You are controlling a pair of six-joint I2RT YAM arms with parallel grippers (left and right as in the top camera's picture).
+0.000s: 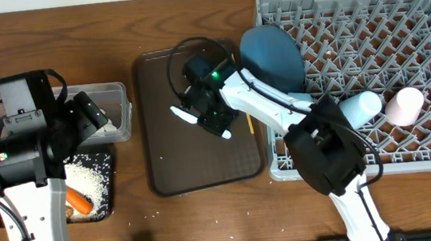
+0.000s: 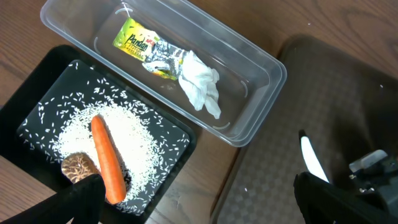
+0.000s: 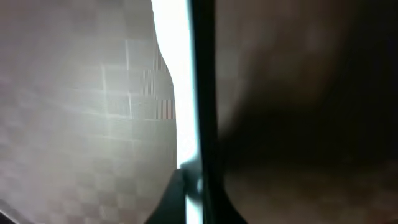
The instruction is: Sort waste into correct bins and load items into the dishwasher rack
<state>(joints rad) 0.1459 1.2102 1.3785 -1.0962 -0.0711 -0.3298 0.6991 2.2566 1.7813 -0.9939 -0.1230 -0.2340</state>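
Wrapper (image 2: 140, 45) looks binned, the carrot (image 2: 107, 158) not yet, the plate (image 1: 273, 54), pink cup (image 1: 404, 106) and light-blue cup (image 1: 358, 105) sit in the rack (image 1: 420, 3), and the right gripper (image 1: 210, 109) is clamped on the light-blue knife (image 1: 183, 114) over the brown tray (image 1: 172, 165), with the chopstick (image 1: 248, 122) not yet racked and the left gripper (image 1: 91, 116) wide open.

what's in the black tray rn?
Scattered white rice grains, an orange carrot lying on them, and a small brown lump beside the carrot. The black tray has its near corner hidden behind one finger of the left pincer; anything there cannot be seen.
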